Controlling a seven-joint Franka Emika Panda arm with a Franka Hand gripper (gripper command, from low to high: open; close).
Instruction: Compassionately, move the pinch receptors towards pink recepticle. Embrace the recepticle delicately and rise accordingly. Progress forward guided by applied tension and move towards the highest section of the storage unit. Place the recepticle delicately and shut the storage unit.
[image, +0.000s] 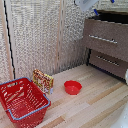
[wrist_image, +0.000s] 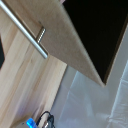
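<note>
Looking at the exterior view: white arm is at the top edge, over the dark brown dresser (image: 107, 40) on the exterior view's right. Claw (image: 96, 11) is only partly in frame, a blue tip showing just above the dresser's open top drawer; cannot tell whether it's open, closed or gripping anything. Top drawer interior reads as a dark cavity. Two drawer fronts below it carry silver bar handles (image: 103, 39).

Pink cup: not visible in either view, so its location can't be told.

On the light wood floor (image: 95, 100): low red bowl (image: 73, 87) near centre, red wire basket (image: 22, 102) at the exterior view's left, a yellow-red packet (image: 43, 80) upright just beside the basket, between it and the bowl.

Wrist view adds a close look: drawer front (wrist_image: 62, 37) with its silver handle (wrist_image: 27, 32), the black drawer cavity (wrist_image: 97, 35) beyond it, wood floor below. A blue fingertip (wrist_image: 31, 123) shows at the frame edge. None of the basket, bowl or packet appears there.
</note>
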